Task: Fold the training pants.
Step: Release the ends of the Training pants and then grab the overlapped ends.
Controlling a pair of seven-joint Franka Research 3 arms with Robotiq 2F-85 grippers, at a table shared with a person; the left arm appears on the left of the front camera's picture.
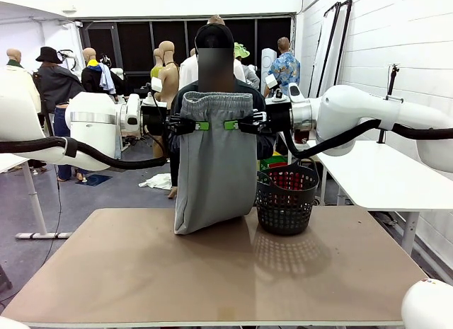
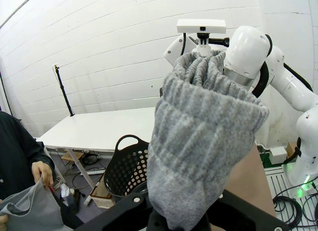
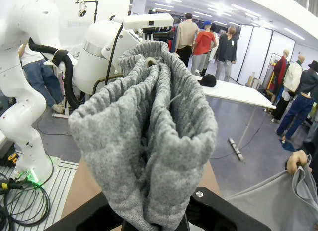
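While aloft, one training pants [image 1: 216, 166], pinched by left end effector [image 1: 202, 124], right end effector [image 1: 231, 124].

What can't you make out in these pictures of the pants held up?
Front view: the training pants hide one of the person's hands.
Wrist views: bunched waistband buries the fingertips of the left gripper and right gripper.
Front view: too small to tell whether the red seen through the black basket lies inside or behind it.
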